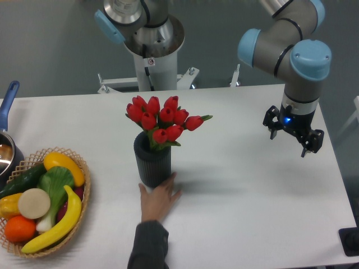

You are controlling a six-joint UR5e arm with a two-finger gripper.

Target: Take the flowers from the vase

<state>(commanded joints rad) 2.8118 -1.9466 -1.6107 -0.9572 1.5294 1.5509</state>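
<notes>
Seen from the fixed camera, above a white table (235, 185): a dark ribbed vase (152, 162) standing upright left of the table's middle, with a bunch of red tulips (161, 119) still in its mouth, stems down, heads leaning a little to the right. Pressed against the vase's base from the near side, a person's hand (159, 197), dark sleeve (148, 246) running off the bottom edge. Well apart to the right, hanging above the table near its right edge, the gripper (292, 138) on the grey-and-blue arm (291, 53), a blue light glowing on its wrist. Nothing between the fingers; how wide the jaws stand cannot be told at this size and angle. At far left, a woven basket (85, 185) packed with fruit and vegetables, including a banana (59, 221), an orange (19, 228) and greens. Behind the basket, cut by the frame, a pot with a blue handle (8, 103). At the back edge, the arm's mounting column (150, 53).
</notes>
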